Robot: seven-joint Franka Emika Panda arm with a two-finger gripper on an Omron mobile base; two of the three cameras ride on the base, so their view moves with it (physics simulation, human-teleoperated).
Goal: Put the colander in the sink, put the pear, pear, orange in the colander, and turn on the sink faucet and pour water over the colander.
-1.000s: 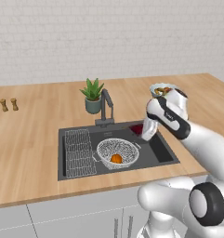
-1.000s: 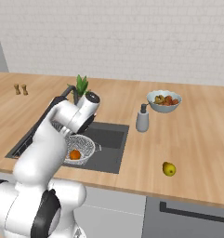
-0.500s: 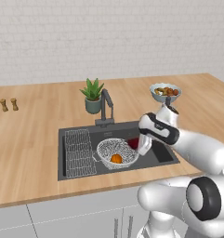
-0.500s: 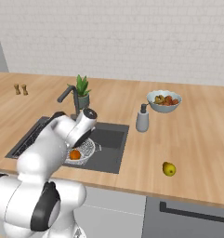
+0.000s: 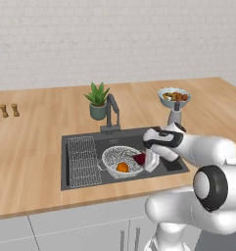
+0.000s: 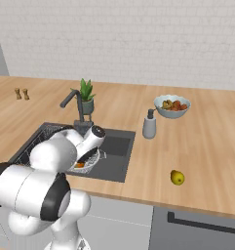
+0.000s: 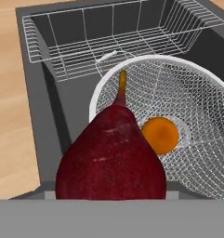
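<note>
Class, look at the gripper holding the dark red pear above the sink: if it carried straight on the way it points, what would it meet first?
Probably the colander: the gripper with the red pear aims down at its near rim, the orange just beyond. Depth is unclear.

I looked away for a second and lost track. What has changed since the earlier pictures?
The gripper carried the red pear down from beside the faucet to the colander rim, still holding it. The orange stays in the colander, and the yellow pear stays on the counter.
</note>
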